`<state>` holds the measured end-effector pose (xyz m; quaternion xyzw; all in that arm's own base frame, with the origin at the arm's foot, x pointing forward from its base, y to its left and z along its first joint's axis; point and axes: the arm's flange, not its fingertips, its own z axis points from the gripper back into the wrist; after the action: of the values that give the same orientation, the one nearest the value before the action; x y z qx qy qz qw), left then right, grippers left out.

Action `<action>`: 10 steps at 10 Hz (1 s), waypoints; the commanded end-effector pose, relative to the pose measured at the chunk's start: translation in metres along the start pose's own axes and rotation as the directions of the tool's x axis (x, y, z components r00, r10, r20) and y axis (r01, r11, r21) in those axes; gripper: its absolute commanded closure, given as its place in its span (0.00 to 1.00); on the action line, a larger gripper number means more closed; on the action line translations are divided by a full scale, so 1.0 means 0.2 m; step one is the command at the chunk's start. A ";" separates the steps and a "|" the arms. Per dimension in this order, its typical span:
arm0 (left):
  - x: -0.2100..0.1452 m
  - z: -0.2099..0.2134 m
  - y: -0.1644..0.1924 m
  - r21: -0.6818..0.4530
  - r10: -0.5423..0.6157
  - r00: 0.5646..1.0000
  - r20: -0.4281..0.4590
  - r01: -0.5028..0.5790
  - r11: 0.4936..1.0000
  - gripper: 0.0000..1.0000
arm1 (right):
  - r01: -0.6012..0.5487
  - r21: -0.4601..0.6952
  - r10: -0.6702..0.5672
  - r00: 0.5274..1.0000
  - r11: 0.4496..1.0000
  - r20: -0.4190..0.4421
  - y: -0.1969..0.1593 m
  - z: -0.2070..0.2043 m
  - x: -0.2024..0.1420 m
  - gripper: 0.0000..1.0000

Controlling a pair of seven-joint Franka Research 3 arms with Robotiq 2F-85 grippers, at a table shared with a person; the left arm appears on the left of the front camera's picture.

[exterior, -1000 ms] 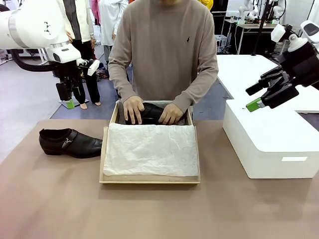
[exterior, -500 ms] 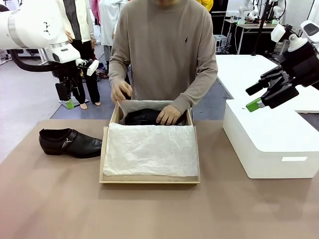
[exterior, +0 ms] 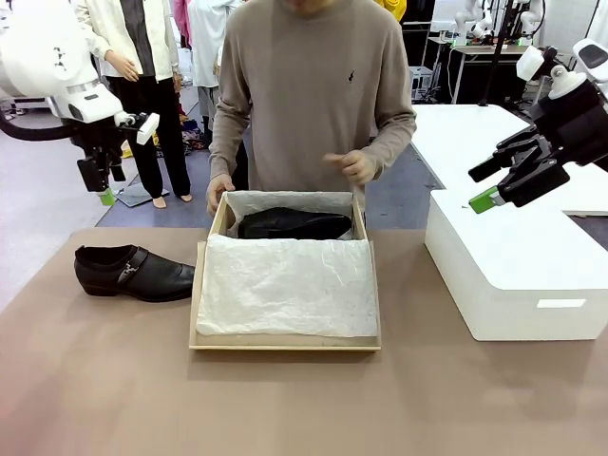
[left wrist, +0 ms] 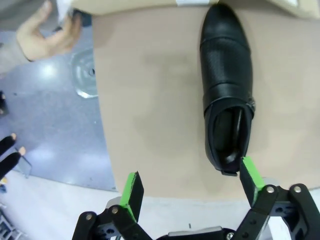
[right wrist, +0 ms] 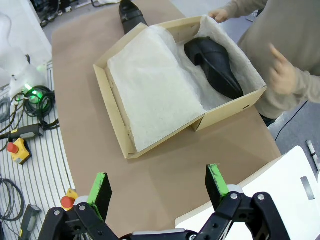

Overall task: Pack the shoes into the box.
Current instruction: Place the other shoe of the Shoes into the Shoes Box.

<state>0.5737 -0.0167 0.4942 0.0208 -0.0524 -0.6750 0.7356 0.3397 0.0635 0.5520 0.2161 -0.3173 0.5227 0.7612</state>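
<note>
One glossy black shoe [exterior: 133, 272] lies on the table left of the box [exterior: 285, 342], its toe toward the box. The other shoe [exterior: 293, 224] lies in the box's far end, on white tissue paper [exterior: 285, 285]. My left gripper [exterior: 95, 182] hangs open, high over the table's far left edge. In its wrist view the left gripper [left wrist: 190, 172] looks down on the loose shoe [left wrist: 227, 90]. My right gripper [exterior: 486, 185] is open above the white box. From the right gripper [right wrist: 157, 176] I see the box [right wrist: 117, 112] and the packed shoe [right wrist: 215, 67].
A person stands at the far side, one hand [exterior: 218, 190] at the box's far left corner and the other hand [exterior: 356, 166] raised in the air. A large white rounded box [exterior: 513, 275] sits at the right. Bare table lies in front.
The person's hands have come off the shoe in the box, one to the box's corner, one up. My left arm has drawn back to the left. The right arm is unchanged.
</note>
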 end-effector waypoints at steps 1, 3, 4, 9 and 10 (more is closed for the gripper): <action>-0.06 -0.10 -0.06 0.010 -0.022 1.000 0.013 0.021 1.000 0.00 | -0.024 0.011 0.024 0.999 1.000 0.030 -0.02 0.00 0.00 0.00; -0.09 -0.18 -0.06 0.011 -0.023 1.000 0.013 0.022 1.000 0.00 | -0.024 0.011 0.024 0.999 1.000 0.030 -0.02 0.00 0.00 0.00; -0.10 -0.22 -0.05 0.006 -0.023 1.000 0.014 0.023 1.000 0.00 | -0.024 0.011 0.024 0.999 1.000 0.030 -0.02 0.00 0.00 0.00; -0.08 -0.28 -0.04 -0.027 -0.001 1.000 -0.006 0.001 1.000 0.00 | -0.024 0.011 0.024 0.999 1.000 0.030 -0.02 0.00 0.00 0.00; -0.08 -0.28 -0.04 -0.027 -0.001 1.000 -0.006 0.001 1.000 0.00 | -0.024 0.011 0.024 0.999 1.000 0.030 -0.02 0.00 0.00 0.00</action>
<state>0.5717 -0.0052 0.4355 0.0125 -0.0402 -0.6787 0.7332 0.3397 0.0635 0.5519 0.2161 -0.3173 0.5226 0.7612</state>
